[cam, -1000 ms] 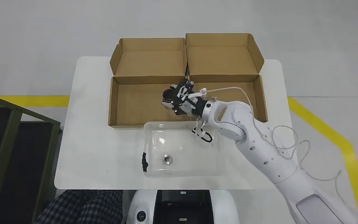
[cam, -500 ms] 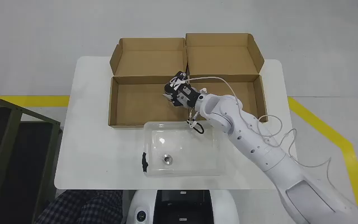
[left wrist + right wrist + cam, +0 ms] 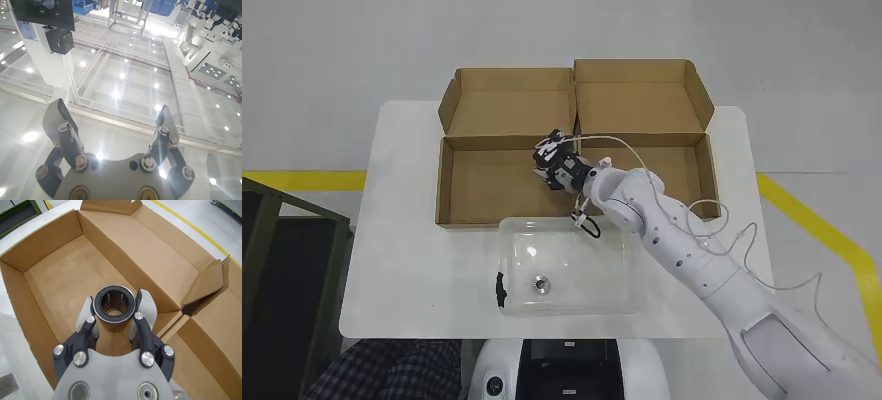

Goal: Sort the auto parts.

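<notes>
My right gripper [image 3: 114, 306] is shut on a black, hollow cylindrical bearing [image 3: 114, 303], which it holds upright above the floor of the left cardboard box [image 3: 62, 275]. From above, the same gripper [image 3: 550, 160] hangs over that box [image 3: 487, 185], close to the wall it shares with the right cardboard box [image 3: 682, 165]. A small round metal part [image 3: 540, 285] lies in the clear plastic bin [image 3: 517, 235] at the table's front. My left gripper [image 3: 113, 117] is open with nothing between its fingers and points up at the ceiling.
Both boxes have their lids folded back toward the table's far edge. A black clip [image 3: 499, 290] sits on the bin's left rim. The white table [image 3: 407, 230] has bare room to the left of the boxes and bin.
The right gripper has carried the bearing a little farther back and to the left, deeper over the left box.
</notes>
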### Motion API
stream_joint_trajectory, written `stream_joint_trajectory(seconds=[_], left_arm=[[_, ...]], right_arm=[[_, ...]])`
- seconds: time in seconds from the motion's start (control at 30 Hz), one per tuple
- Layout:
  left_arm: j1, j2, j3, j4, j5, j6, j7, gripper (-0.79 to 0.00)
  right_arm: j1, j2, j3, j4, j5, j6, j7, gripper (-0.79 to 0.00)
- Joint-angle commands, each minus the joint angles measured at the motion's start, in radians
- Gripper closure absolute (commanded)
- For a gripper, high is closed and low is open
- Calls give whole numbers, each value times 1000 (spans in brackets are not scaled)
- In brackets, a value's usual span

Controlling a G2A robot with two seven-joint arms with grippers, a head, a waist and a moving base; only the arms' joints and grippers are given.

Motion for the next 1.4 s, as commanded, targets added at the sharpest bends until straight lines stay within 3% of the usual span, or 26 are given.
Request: stream_joint_trajectory(seconds=[0.0, 0.4, 0.57, 0.63, 0.77, 1.1, 1.37], left_arm=[[0, 0, 0, 0, 0, 0, 0, -785], [0, 0, 0, 0, 0, 0, 0, -785], [0, 0, 0, 0, 0, 0, 0, -785], [0, 0, 0, 0, 0, 0, 0, -785], [0, 0, 0, 0, 0, 0, 0, -785], [0, 0, 0, 0, 0, 0, 0, -785], [0, 0, 0, 0, 0, 0, 0, -785]], right_arm=[[2, -5, -2, 9, 0, -2, 4, -148], [-5, -25, 14, 38, -11, -22, 8, -320], [-17, -27, 26, 29, -23, -27, 12, -403], [-21, -26, 34, 19, -28, -33, 17, -483], [-35, -22, 52, -13, -44, -49, 26, -526], [-129, 11, 124, -238, -101, -140, 44, -631], [-262, 51, 191, -462, -147, -256, 95, -646]])
